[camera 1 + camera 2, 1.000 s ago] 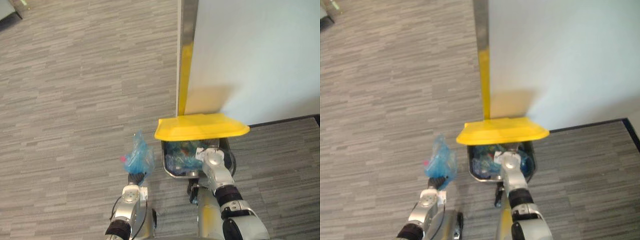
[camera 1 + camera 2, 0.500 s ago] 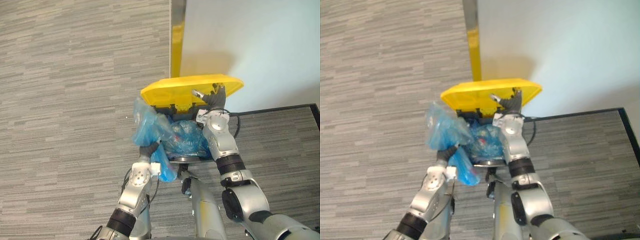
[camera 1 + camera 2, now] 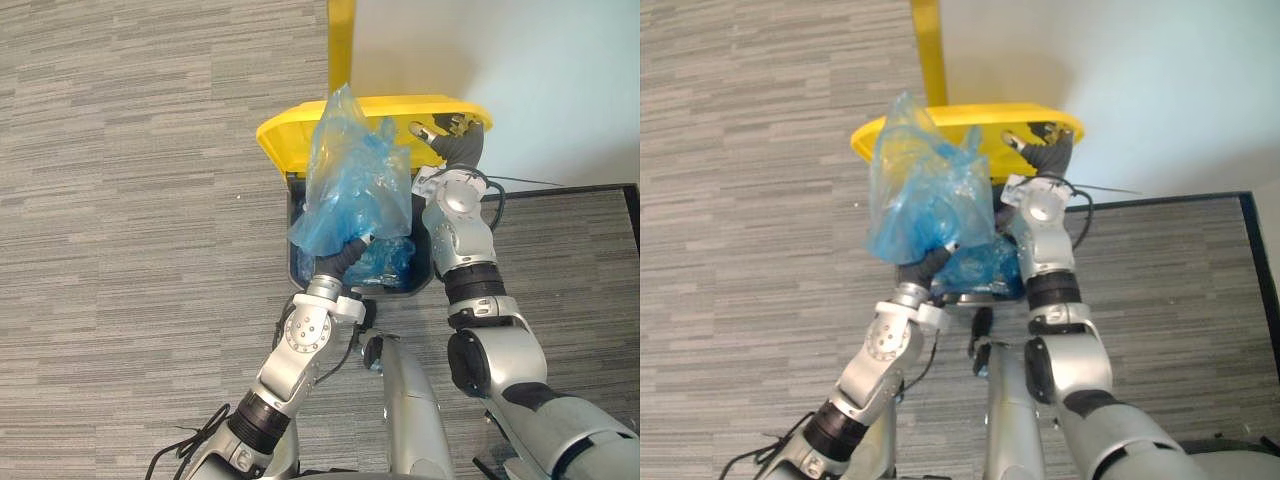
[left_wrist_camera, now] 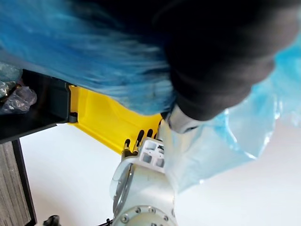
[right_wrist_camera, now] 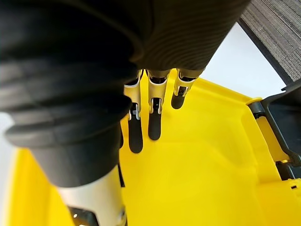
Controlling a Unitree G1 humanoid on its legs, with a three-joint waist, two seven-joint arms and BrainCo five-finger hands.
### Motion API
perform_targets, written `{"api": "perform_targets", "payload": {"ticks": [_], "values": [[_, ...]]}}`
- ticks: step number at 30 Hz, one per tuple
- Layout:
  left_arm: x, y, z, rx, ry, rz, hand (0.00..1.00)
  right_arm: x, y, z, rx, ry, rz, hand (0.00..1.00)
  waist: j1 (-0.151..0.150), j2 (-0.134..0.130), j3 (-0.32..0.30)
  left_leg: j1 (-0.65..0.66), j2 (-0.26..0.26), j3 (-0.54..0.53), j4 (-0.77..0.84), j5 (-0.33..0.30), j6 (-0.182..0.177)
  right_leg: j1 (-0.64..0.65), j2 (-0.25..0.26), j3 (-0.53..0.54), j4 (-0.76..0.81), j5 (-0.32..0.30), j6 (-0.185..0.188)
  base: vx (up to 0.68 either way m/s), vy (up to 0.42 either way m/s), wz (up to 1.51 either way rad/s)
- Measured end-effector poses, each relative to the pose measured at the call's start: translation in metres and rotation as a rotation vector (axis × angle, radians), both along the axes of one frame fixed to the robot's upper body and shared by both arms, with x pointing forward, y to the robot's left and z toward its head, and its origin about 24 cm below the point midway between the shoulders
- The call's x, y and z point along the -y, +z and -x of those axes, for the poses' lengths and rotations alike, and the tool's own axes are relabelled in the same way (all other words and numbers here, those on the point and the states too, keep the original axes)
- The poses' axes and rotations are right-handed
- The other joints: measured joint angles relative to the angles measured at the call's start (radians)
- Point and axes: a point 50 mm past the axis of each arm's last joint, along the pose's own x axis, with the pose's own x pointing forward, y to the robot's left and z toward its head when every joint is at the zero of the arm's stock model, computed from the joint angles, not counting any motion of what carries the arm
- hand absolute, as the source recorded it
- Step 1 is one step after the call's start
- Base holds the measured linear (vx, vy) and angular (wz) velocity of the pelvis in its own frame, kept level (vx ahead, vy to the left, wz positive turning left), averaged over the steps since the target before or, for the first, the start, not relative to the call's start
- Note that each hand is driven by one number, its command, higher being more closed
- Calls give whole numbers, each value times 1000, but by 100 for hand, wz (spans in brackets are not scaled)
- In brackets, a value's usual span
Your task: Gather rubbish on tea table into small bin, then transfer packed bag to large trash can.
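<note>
My left hand is shut on the bottom of a crumpled blue plastic bag and holds it up over the open mouth of the large black trash can. More blue plastic and rubbish lies inside the can. The yellow lid stands tipped up at the back. My right hand is open, its straight fingers flat against the lid's underside. In the left wrist view the bag hangs in front of the lid.
The can stands against a white wall panel with a yellow strip at its edge. Grey striped carpet spreads to the left and front. A dark baseboard runs to the right.
The left hand has carried the blue bag from left of the can up and over its opening. The right hand has pushed the lid further up. The camera has shifted too.
</note>
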Motion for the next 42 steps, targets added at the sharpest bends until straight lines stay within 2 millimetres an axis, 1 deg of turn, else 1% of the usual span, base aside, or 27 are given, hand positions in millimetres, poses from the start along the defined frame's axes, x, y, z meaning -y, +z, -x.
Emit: {"api": "perform_targets", "payload": {"ticks": [1, 2, 3, 5, 7, 9, 11, 12, 16, 17, 19, 22, 25, 29, 31, 32, 35, 37, 39, 40, 42], "values": [[0, 1, -1, 5, 1, -6, 100, -1, 1, -1, -1, 3, 1, 0, 0, 0, 0, 2, -1, 3, -6, 5, 4, 10, 0, 0, -22, 16, -1, -49, 80, -2], [2, 2, -3, 15, 7, -24, 100, -3, 4, -2, 2, 6, 2, 0, -2, 0, 0, 0, -2, 7, -10, 10, -3, 15, 1, 1, -41, 31, -3, -26, 55, -3], [2, 2, -5, 13, 8, -31, 100, -3, 6, -3, 3, 7, 1, 0, -2, 0, 0, -1, -3, 10, -11, 12, 0, 16, 1, 2, -50, 38, -5, -32, 65, -6], [3, -3, -14, -6, 38, -75, 100, -6, 12, -3, 17, 14, 5, 0, -2, 0, 0, -3, -12, 17, -24, 21, 0, 20, -2, 12, -80, 59, -1, -22, 57, -3], [0, -6, -22, -38, 73, -98, 100, -6, 13, -3, 20, 13, 6, 0, -5, 0, 0, -6, -17, 18, -31, 26, 0, 20, -4, 16, -91, 68, -3, -1, 24, 1], [-3, -7, -31, -51, 96, -117, 100, -5, 15, -3, 25, 11, 9, 0, -10, 0, 0, -13, -18, 15, -33, 35, -8, 20, -4, 15, -101, 74, -5, 19, 13, 7], [-5, -5, -44, -59, 121, -139, 100, -3, 18, -4, 33, 6, 17, 0, -21, 0, 0, -25, -18, 7, -33, 38, -10, 18, -5, 6, -114, 85, -13, 27, 0, 9], [-5, -3, -47, -59, 127, -145, 100, -2, 20, -4, 36, 4, 18, 0, -21, 0, 0, -30, -18, 7, -32, 38, -9, 16, -5, 6, -116, 87, -13, 0, 0, 0], [-6, 8, -63, -50, 160, -165, 100, -7, 40, -3, 94, 16, 44, 0, -25, -1, -1, -86, -18, 16, -20, 38, -9, -26, -2, 9, -140, 104, -1, 9, -1, -5], [-7, 7, -64, -54, 163, -167, 100, -7, 41, -2, 98, 18, 48, 0, -26, -1, -1, -89, -18, 16, -20, 38, -9, -29, -1, 10, -141, 104, -1, 23, -2, -5], [-7, -1, -69, -93, 170, -198, 100, -10, 45, -1, 111, 28, 73, 0, -31, -1, 0, -94, -14, 20, -19, 38, -9, -37, 2, 11, -143, 108, -5, 33, -5, -6], [-8, -4, -70, -110, 172, -209, 100, -13, 52, 0, 129, 35, 112, 0, -32, -3, 1, -117, -11, 29, -13, 34, -5, -59, 10, 25, -150, 112, 0, 23, -13, -10], [-13, -11, -78, -158, 198, -229, 100, -22, 64, 3, 176, 63, 139, 0, -34, -4, 1, -160, -1, 39, 14, 26, -4, -97, 18, 29, -150, 120, 0, 8, -7, -14], [-19, -19, -84, -201, 228, -262, 100, -26, 70, 4, 194, 76, 160, 0, -38, -6, 3, -180, -1, 38, 16, 26, -4, -117, 18, 29, -148, 122, -3, 0, 0, 0], [-24, -24, -89, -232, 256, -285, 100, -30, 75, 4, 208, 84, 166, 0, -44, -12, 6, -194, 2, 35, 23, 26, -4, -125, 18, 24, -148, 122, -3, 4, -5, 2], [-25, -24, -90, -235, 261, -293, 100, -30, 76, 5, 211, 84, 166, 0, -46, -15, 7, -198, 2, 34, 25, 26, -4, -127, 18, 23, -147, 122, -3, 0, -9, 5], [-29, -17, -97, -240, 286, -286, 100, -32, 84, 6, 233, 90, 166, 0, -54, -42, 23, -225, 2, 29, 33, 26, -3, -148, 17, 23, -146, 125, 0, -12, -10, 6], [-28, -14, -99, -234, 286, -290, 100, -34, 88, 6, 242, 94, 165, 0, -55, -45, 24, -238, 1, 27, 34, 27, -5, -159, 17, 23, -146, 126, 1, -1, -5, 2], [-29, -14, -99, -234, 293, -289, 100, -35, 88, 6, 242, 97, 168, 0, -56, -45, 24, -239, 3, 27, 34, 28, -6, -162, 19, 23, -146, 130, -5, 16, 1, 0], [-28, -12, -100, -233, 303, -286, 100, -35, 89, 6, 244, 99, 169, 0, -58, -45, 24, -239, 3, 28, 32, 28, -6, -162, 19, 23, -146, 137, -15, 37, 4, 0], [-28, -9, -101, -224, 301, -285, 100, -35, 89, 6, 244, 98, 169, 0, -59, -45, 24, -239, 3, 28, 32, 28, -7, -162, 19, 23, -146, 138, -16, 18, 3, 0]]}}
